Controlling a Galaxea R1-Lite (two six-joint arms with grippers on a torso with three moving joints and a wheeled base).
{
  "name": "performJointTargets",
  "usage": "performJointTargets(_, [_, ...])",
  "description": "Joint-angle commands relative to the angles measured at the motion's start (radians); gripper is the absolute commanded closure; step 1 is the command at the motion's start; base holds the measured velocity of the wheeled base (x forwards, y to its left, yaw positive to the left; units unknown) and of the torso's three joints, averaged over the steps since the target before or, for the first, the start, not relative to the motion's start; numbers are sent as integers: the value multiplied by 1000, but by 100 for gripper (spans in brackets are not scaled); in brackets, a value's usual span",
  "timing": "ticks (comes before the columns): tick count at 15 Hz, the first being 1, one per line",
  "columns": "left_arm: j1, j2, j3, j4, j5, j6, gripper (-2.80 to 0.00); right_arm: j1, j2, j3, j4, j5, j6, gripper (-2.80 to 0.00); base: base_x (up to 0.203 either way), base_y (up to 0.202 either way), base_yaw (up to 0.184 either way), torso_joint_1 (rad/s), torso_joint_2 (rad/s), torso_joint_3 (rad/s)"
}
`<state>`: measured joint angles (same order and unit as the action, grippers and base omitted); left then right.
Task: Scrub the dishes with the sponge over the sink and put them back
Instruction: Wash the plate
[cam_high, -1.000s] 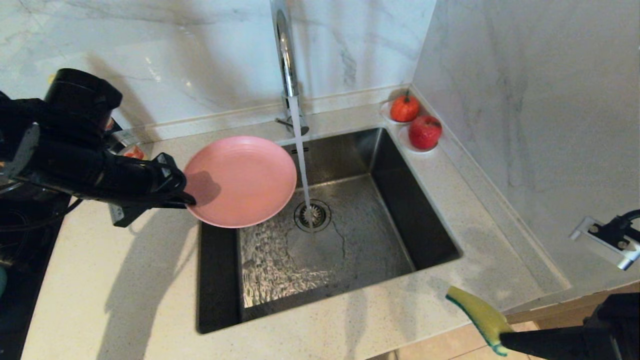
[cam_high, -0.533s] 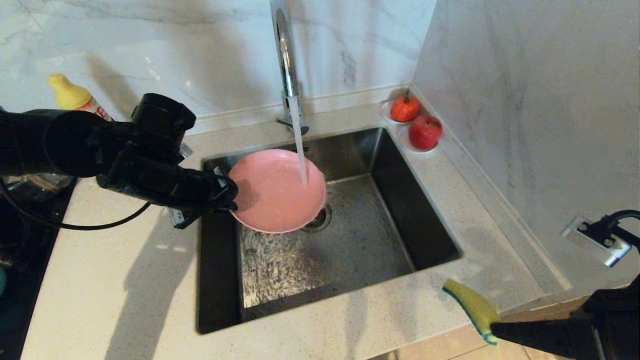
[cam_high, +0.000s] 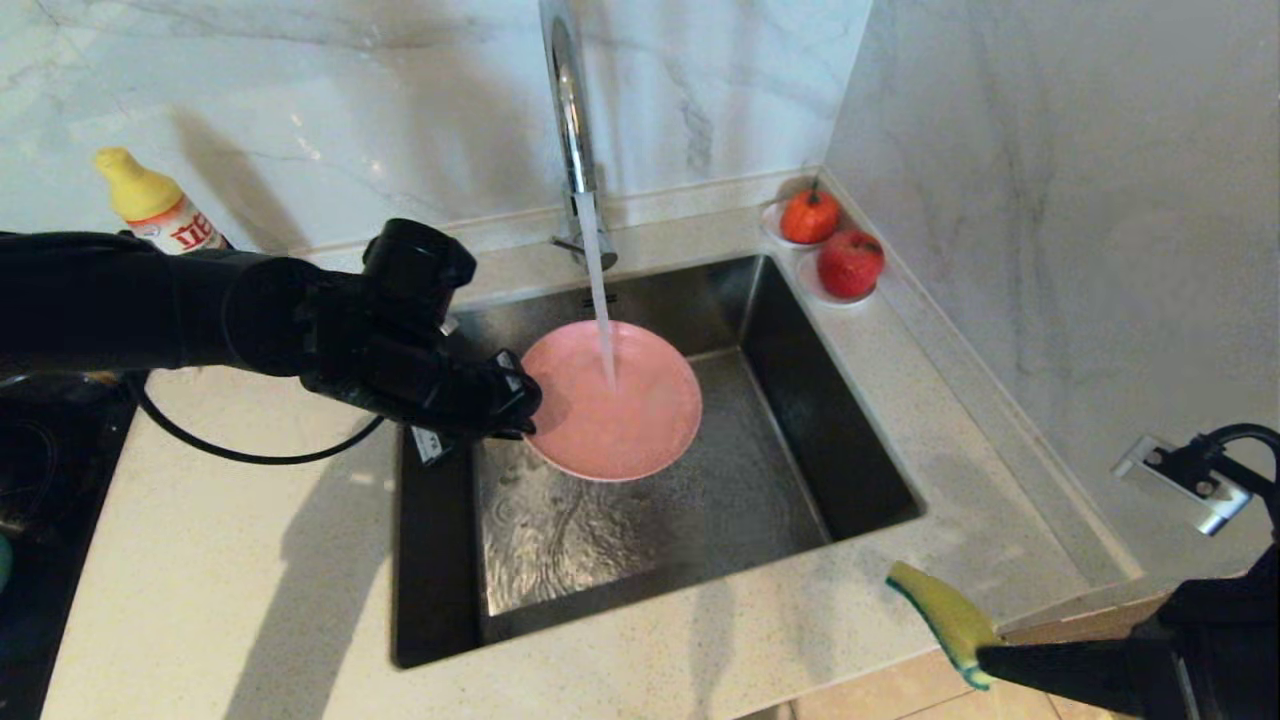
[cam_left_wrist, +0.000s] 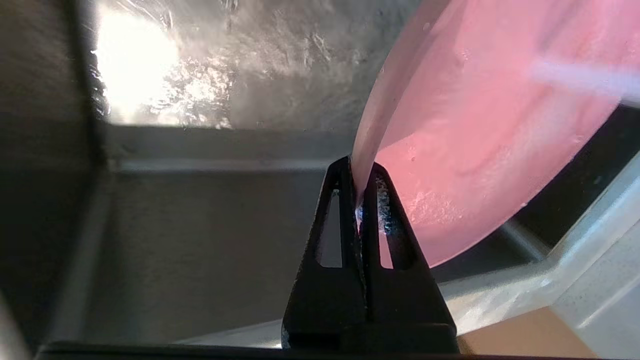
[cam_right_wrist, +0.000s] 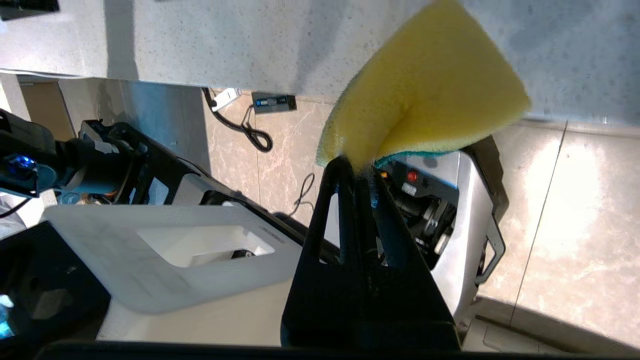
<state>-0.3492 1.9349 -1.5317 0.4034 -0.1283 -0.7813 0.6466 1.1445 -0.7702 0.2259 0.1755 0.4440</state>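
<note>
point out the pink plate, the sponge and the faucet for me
pink plate (cam_high: 625, 420), head view, on its wet inner face
sponge (cam_right_wrist: 425, 107), right wrist view, on its yellow foam face
faucet (cam_high: 570, 110), head view, on its chrome neck

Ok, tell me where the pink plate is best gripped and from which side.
Grip the pink plate by its thin rim, edge-on from the robot's left, as the left gripper does now. The face is too wide to span, and that side stays clear of the faucet stream.

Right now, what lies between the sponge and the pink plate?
In the head view, only wet sink floor, its front wall and bare countertop separate sponge and pink plate.
</note>
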Motion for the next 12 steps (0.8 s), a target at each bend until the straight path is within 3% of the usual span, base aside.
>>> performJointTargets(1, [-33,19,10,9,2,1,0,1,6,-6,1,2,2,0,0,0,0,0,0,0])
performJointTargets(6, [-71,9,86,15,26,6,0,1,-13,-5,-4,4,5,0,0,0,0,0,0,0])
performJointTargets(8, [-64,-30,121,11,155,6,0,1,-23,1,-1,4,7,0,0,0,0,0,0,0])
performJointTargets(10, [-29,-78,149,6,325,7,0,2,-25,8,0,5,7,0,0,0,0,0,0,0])
performJointTargets(12, [11,-141,161,6,366,16,0,1,-28,6,3,3,10,0,0,0,0,0,0,0])
